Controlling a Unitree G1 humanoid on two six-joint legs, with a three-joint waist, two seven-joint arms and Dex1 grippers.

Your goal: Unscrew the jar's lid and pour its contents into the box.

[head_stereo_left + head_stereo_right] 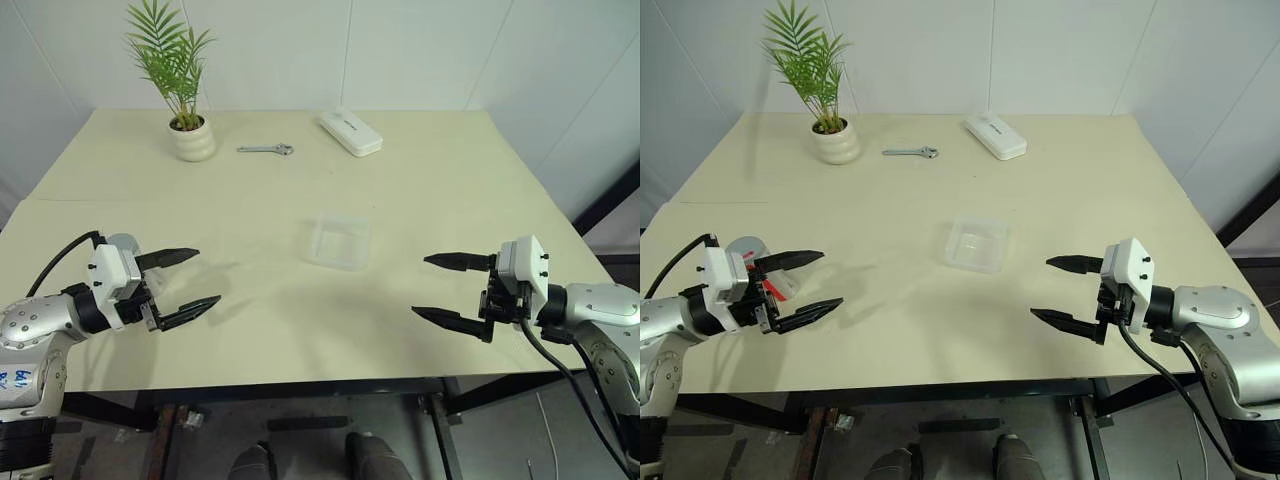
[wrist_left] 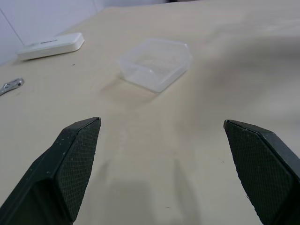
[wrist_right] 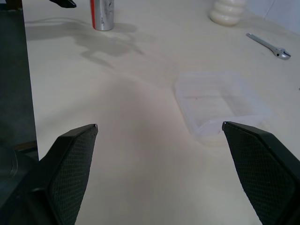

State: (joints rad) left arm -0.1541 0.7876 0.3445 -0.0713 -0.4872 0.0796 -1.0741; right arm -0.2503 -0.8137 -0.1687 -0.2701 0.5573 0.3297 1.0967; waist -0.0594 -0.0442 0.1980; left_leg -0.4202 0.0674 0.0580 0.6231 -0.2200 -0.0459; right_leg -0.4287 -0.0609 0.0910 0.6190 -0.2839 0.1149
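Jar largely hidden behind left gripper in the eye views; top cut off by the frame edge in the right wrist view. Lid not made out. Contents too small to tell. Wrench cropped at the left wrist view's edge.

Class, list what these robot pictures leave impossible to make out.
- Jar: head views, mostly behind the left gripper; lid unseen.
- Jar top: right wrist view, cut by the picture's edge.
- Contents: hidden in every view.
- White case: lettering too small.
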